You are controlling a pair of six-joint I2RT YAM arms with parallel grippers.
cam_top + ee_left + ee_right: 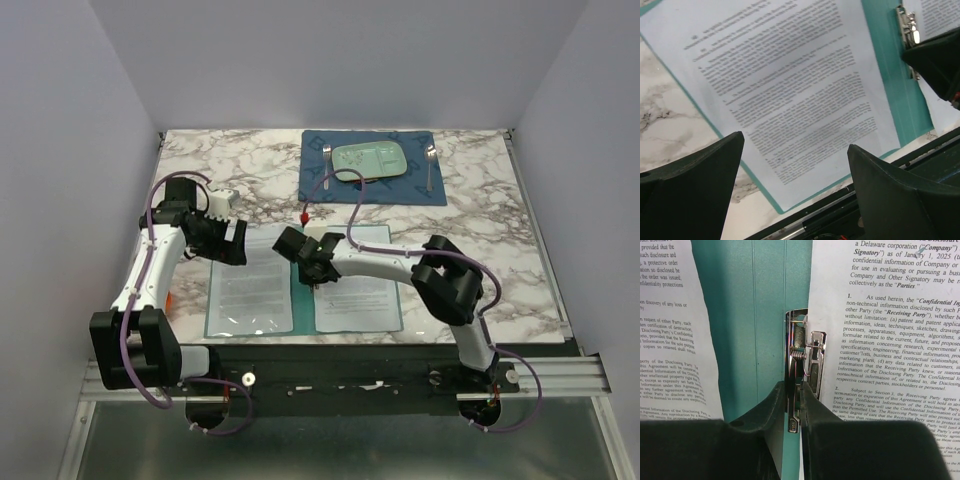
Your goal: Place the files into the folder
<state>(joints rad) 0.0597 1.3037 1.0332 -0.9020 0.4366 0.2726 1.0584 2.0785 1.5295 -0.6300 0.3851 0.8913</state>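
Pinching the metal clip (pixel 802 360) beside the folder (pixel 750 315) crease: right gripper (pixel 792 412), narrow. Left gripper (pixel 795 185) wide, holding nothing, above left leaf. 2 files (pixel 790 90) lie on the open folder, near worktop (pixel 250 160) edge.

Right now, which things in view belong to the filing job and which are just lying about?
Job: folder, its clip, left file, right file, right gripper shut on the clip, left gripper open.
Lying about: blue placemat, green plate, left utensil, right utensil.
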